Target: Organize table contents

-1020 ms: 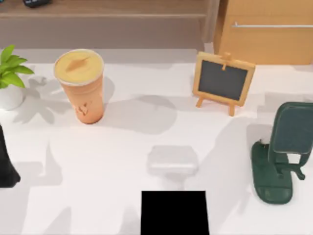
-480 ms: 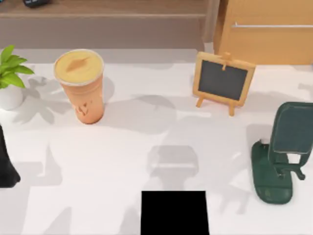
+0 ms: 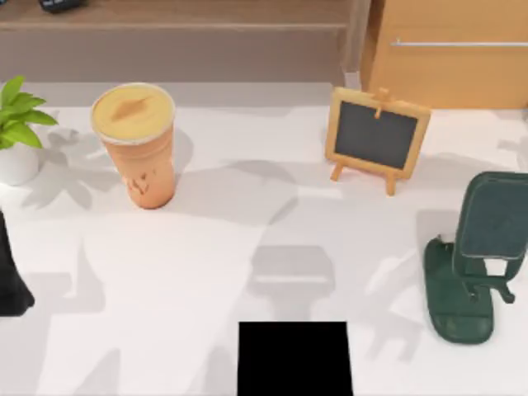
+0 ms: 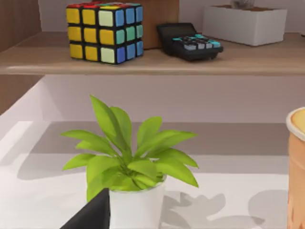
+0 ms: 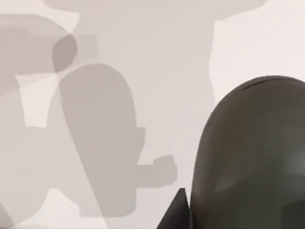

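No readable text, label, brand or number anywhere. Blank slate on the mini chalkboard (image 3: 377, 136) at the back of the surface, right of centre. A faint darker mark on the orange cup (image 3: 140, 148) at far left, too blurred to read. Unreadable keys on the calculator (image 4: 190, 42) on the shelf.
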Motion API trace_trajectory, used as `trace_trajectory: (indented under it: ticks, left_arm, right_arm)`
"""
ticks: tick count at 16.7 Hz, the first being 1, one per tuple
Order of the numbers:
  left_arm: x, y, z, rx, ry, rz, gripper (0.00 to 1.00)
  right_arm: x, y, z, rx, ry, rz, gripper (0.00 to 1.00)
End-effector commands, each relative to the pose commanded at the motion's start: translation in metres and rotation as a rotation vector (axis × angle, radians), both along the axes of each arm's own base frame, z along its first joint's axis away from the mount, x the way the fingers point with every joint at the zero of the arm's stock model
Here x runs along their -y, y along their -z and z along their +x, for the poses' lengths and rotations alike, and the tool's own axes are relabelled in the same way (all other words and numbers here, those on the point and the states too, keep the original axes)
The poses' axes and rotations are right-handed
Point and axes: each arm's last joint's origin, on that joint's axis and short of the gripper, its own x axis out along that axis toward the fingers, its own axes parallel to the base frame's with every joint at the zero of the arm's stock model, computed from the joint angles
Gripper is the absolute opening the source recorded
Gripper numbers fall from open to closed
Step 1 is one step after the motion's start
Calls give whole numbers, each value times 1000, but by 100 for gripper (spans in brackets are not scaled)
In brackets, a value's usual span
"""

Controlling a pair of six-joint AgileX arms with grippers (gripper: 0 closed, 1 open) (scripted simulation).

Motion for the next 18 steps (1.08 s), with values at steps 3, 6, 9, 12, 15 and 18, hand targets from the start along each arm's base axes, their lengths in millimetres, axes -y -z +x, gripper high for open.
trace_trajectory:
  ticks: [3, 6, 9, 12, 15, 18]
  left_arm:
    - [0, 0, 0, 0, 0, 0, 100]
    - [0, 0, 0, 0, 0, 0, 100]
    - [0, 0, 0, 0, 0, 0, 100]
    - [0, 0, 0, 0, 0, 0, 100]
    - [0, 0, 0, 0, 0, 0, 100]
    - [0, 0, 0, 0, 0, 0, 100]
  right_arm:
    - [-31, -14, 3, 62, -200, -20, 0]
    - [-80, -33, 2, 148, -526, -53, 0]
    - [-139, -50, -9, 232, -936, -99, 0]
    - [-199, -57, -29, 292, -1392, -153, 0]
    - [-255, -49, -56, 304, -1865, -197, 0]
    - [-302, -27, -89, 272, -2328, -218, 0]
